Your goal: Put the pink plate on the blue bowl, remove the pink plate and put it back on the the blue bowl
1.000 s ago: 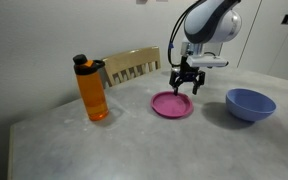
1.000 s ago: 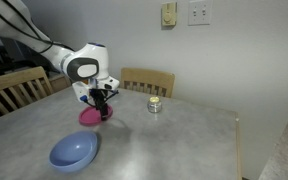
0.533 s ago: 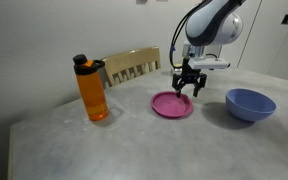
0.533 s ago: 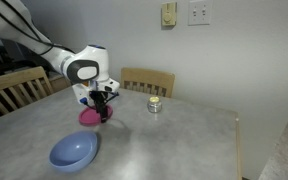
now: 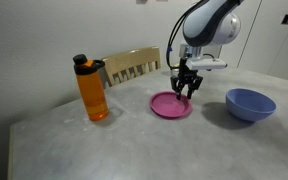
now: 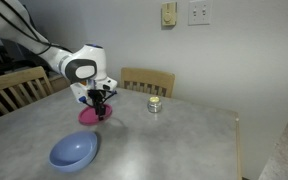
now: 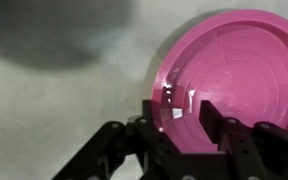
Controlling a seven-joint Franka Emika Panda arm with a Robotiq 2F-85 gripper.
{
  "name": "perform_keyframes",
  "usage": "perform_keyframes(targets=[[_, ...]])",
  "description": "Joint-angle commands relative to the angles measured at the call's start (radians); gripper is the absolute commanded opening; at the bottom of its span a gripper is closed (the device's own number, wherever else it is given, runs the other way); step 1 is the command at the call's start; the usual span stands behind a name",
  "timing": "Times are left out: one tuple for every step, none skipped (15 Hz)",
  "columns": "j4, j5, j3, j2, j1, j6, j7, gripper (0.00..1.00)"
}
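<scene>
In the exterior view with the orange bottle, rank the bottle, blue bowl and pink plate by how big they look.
1. orange bottle, tallest by far.
2. blue bowl.
3. pink plate.
Bowl and plate look about equally wide; only depth puts the bowl ahead.

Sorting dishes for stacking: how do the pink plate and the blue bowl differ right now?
The pink plate is shallow; the blue bowl is deeper. The gripper straddles the plate's rim, while the bowl sits untouched, apart. Both are round and upright on the table.
</scene>
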Motion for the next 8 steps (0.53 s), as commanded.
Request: perform_keyframes(targets=[[0.003, -0.021, -0.006, 0.005, 0.005, 0.012, -0.016, 0.58], [-0.002, -0.025, -0.01, 0.002, 0.006, 0.014, -0.013, 0.59], [-0.006, -0.032, -0.015, 0.0, 0.008, 0.016, -0.008, 0.6], [-0.008, -0.04, -0.021, -0.001, 0.01, 0.017, -0.003, 0.6], [-0.01, -0.049, -0.029, -0.002, 0.011, 0.017, 0.003, 0.6], [-0.012, -0.056, -0.034, 0.0, 0.011, 0.021, 0.005, 0.56], [-0.012, -0.06, -0.036, 0.0, 0.009, 0.022, 0.004, 0.54], [-0.013, -0.063, -0.038, 0.001, 0.007, 0.026, 0.001, 0.48]])
